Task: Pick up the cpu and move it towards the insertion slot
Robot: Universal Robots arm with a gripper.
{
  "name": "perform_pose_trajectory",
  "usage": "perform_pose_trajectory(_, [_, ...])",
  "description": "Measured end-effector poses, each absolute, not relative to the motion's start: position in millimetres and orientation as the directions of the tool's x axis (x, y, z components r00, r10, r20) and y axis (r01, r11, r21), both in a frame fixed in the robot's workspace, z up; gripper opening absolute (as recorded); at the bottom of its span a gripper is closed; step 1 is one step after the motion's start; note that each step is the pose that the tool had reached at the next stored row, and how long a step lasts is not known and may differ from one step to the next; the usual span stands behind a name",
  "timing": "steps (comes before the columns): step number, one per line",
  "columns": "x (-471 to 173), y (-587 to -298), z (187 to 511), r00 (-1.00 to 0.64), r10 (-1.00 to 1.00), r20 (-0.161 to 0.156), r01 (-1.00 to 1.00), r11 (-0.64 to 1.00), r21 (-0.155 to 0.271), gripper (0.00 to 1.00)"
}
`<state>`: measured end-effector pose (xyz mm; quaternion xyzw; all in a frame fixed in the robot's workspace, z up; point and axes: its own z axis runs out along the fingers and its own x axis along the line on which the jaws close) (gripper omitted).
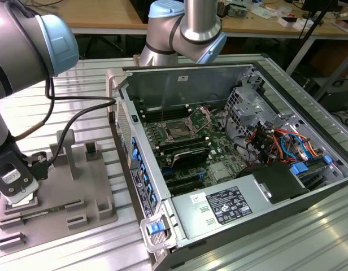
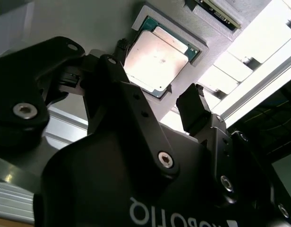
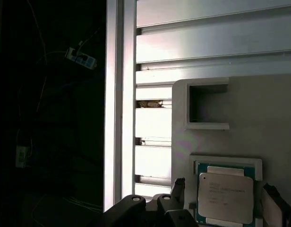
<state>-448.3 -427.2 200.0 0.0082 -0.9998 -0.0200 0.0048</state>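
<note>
The gripper (image 1: 17,195) hangs in the lower left of the exterior view, low over the grey tray (image 1: 83,192) that lies on the slatted aluminium table (image 1: 89,84); its cable (image 1: 78,113) loops up towards the arm (image 1: 27,39) in the upper left of the frame. In both wrist views the cpu (image 3: 226,196) lies flat in a shallow square recess of the tray, pale face up with a green rim around it. The fingers (image 3: 177,188) are spread wide, one on either side of the chip; each stands apart from its edge, and they have hold of nothing. In the second wrist view a black finger pad (image 2: 192,111) sits just beside one corner of the cpu (image 2: 157,59), not touching it. The insertion slot (image 1: 178,131) lies centre frame in the exterior view, on the motherboard inside the open computer case (image 1: 185,84); its metal frame is hinged up; it is well apart from the gripper, to the exterior view's right.
</note>
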Motion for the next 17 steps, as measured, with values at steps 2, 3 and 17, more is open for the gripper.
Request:
perform_pose_trajectory(2, [-447.9,-427.3,198.0,-1.000,-0.016,0.009,-0.016,0.999,0.040,0.69])
perform_pose_trajectory(3, [-447.8,-427.3,197.2,-1.000,-0.016,0.009,-0.016,0.999,0.039,0.69])
perform_pose_trajectory(17, [-447.8,-427.3,187.4,-1.000,-0.016,0.009,-0.016,0.999,0.035,0.69])
